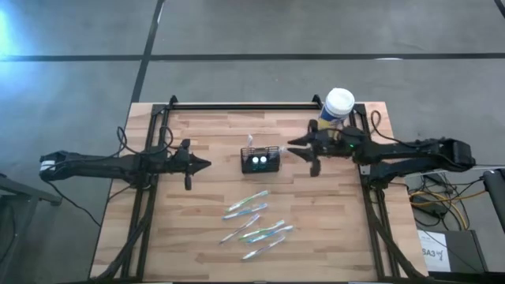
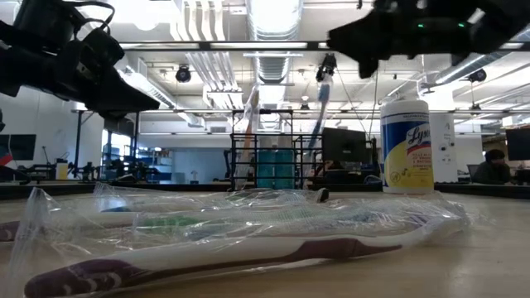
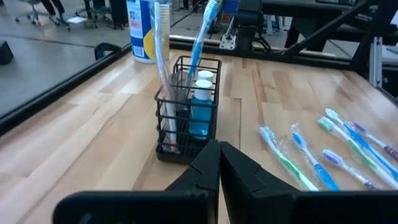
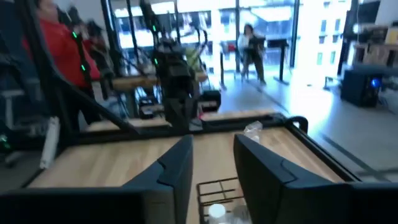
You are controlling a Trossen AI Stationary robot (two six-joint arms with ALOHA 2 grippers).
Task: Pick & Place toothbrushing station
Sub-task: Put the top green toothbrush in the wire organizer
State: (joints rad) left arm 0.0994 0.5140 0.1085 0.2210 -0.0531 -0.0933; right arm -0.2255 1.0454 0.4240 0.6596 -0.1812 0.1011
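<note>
The toothbrushing station is a small black wire caddy (image 1: pixel 260 160) standing upright on its base at the middle of the wooden table. It holds two blue white-capped bottles (image 3: pixel 200 104), a white toothbrush (image 3: pixel 163 43) and a blue one (image 3: pixel 203 37). It also shows in the low view (image 2: pixel 263 157) and at the bottom of the right wrist view (image 4: pixel 219 186). My right gripper (image 1: pixel 304 155) is open, raised just right of the caddy, touching nothing; its fingers (image 4: pixel 176 165) point toward the caddy. My left gripper (image 1: pixel 201 164) is shut and empty, left of the caddy, its tips (image 3: pixel 219 155) pointing at it.
A white-lidded, yellow-labelled canister (image 1: pixel 338 105) stands at the far right of the table, behind my right arm. Several plastic-wrapped toothbrushes (image 1: pixel 254 221) lie loose on the near half of the table. Black frame rails (image 1: pixel 237 104) run along the table's edges. People show in the room beyond.
</note>
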